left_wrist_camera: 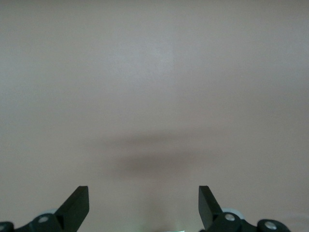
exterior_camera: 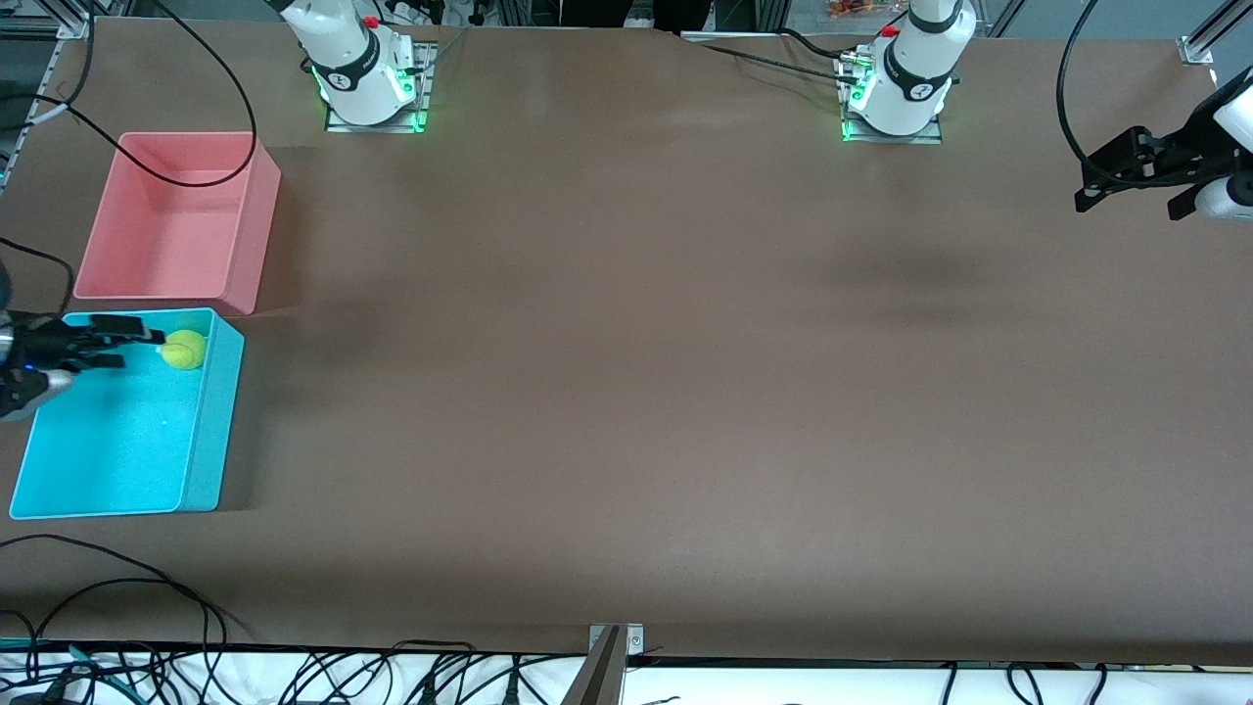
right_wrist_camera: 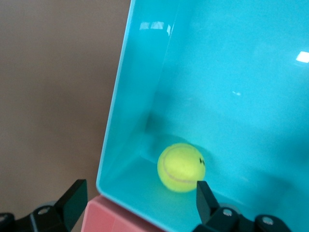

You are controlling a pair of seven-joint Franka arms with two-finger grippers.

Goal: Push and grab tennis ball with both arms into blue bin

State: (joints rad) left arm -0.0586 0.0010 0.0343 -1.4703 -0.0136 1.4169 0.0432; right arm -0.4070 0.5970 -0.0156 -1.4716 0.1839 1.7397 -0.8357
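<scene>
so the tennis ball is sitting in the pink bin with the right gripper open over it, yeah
Not quite: the tennis ball sits in the blue bin, not the pink bin. The right wrist view shows it. The right gripper is open over it, as you said.

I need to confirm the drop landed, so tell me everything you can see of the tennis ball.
The tennis ball is small, fuzzy and yellow-green, with a pale curved seam and a small dark mark showing in the right wrist view. It sits on the smooth floor of the blue bin, in the corner nearest the pink bin. The right claw hangs open over the blue bin beside it, not gripping it.
</scene>
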